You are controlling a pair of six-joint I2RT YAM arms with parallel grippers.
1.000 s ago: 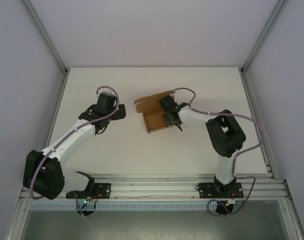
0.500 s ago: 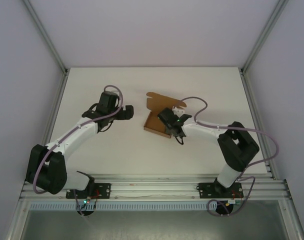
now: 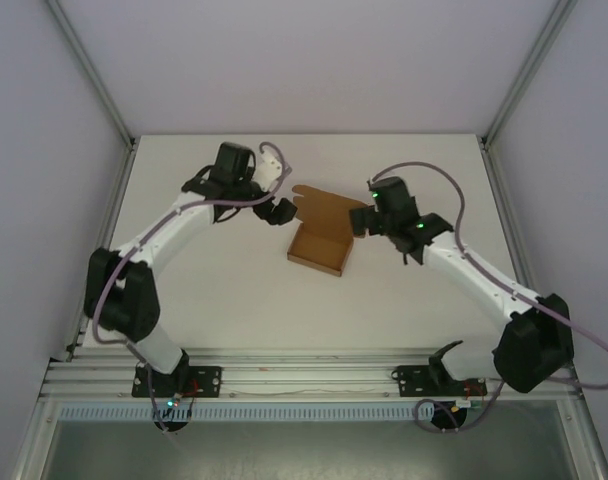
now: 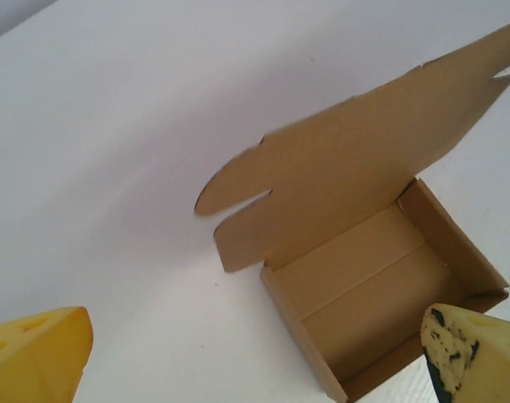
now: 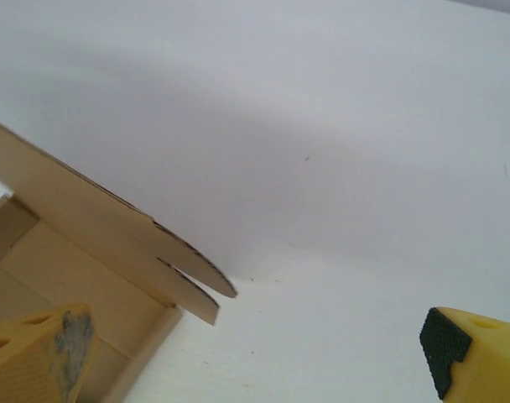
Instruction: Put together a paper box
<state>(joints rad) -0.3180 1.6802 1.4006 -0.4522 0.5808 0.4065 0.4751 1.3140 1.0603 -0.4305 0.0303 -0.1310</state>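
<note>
Lying on the tabletop (image 3: 234,290): paper box (image 3: 319,248), tray formed, lid flap up. Flanked by left claw (image 3: 281,210) and right claw (image 3: 359,222), both spread wide, pinching nothing.

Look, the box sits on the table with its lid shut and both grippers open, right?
No, the lid is open, so you can see inside the box; the left wrist view shows it. The box does sit on the table, with the left gripper and right gripper open.

White table (image 3: 234,290); brown paper box (image 3: 320,250) on it, lid open.
</note>
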